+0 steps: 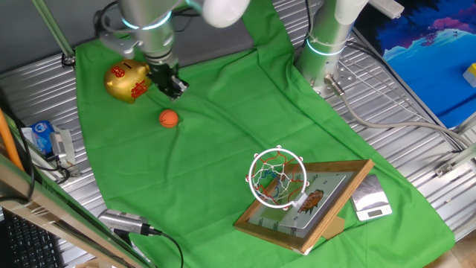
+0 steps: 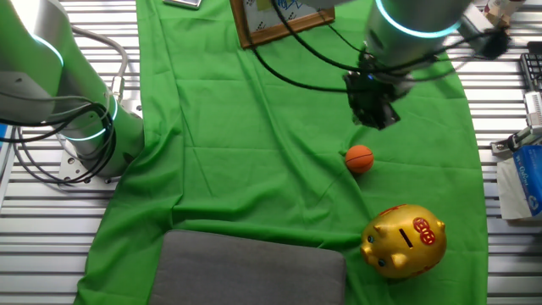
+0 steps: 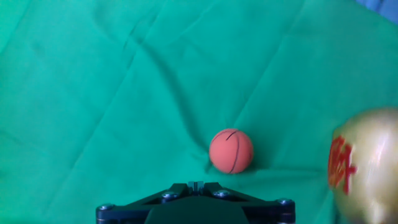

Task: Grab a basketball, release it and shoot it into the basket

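One little basketball sits on the green cloth, not held yet. The gripper hangs above it, near 12 o'clock, likely getting ready to grab. Its fingers are closed. The gold piggy bank is close by. The basket waits far off at 4 o'clock.

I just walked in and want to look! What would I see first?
The bright green cloth covers the table. On it sits a tiny orange ball, with a shiny gold piggy bank close by and the gripper hanging above. At the cloth's other end is a little hoop on a wooden picture frame.
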You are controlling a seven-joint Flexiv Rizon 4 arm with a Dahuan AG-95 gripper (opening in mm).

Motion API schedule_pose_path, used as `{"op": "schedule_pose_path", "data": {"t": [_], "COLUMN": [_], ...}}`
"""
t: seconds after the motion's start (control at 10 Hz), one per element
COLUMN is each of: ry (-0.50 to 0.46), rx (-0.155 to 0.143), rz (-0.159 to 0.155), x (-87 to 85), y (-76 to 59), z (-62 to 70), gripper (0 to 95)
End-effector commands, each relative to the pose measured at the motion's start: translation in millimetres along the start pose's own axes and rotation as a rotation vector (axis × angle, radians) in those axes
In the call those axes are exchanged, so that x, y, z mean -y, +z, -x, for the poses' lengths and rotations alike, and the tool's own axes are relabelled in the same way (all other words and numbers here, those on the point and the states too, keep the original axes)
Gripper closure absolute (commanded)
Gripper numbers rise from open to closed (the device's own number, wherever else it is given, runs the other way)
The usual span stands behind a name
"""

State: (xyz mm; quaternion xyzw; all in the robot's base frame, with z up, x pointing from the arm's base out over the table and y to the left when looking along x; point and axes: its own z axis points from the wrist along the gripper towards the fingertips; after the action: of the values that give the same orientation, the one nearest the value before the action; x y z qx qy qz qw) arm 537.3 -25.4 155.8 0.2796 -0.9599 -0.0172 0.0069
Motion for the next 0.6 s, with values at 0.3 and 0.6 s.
{"op": "schedule_pose_path", "data": {"t": [0.3, 0.6], "ry": [-0.152, -0.233], "rx": [-0.026, -0.023], "rz": [0.021, 0.017], "x": [28.4, 28.0], "y": [12.8, 12.5], "z": [8.6, 8.1], "gripper": [95.0, 95.0]}}
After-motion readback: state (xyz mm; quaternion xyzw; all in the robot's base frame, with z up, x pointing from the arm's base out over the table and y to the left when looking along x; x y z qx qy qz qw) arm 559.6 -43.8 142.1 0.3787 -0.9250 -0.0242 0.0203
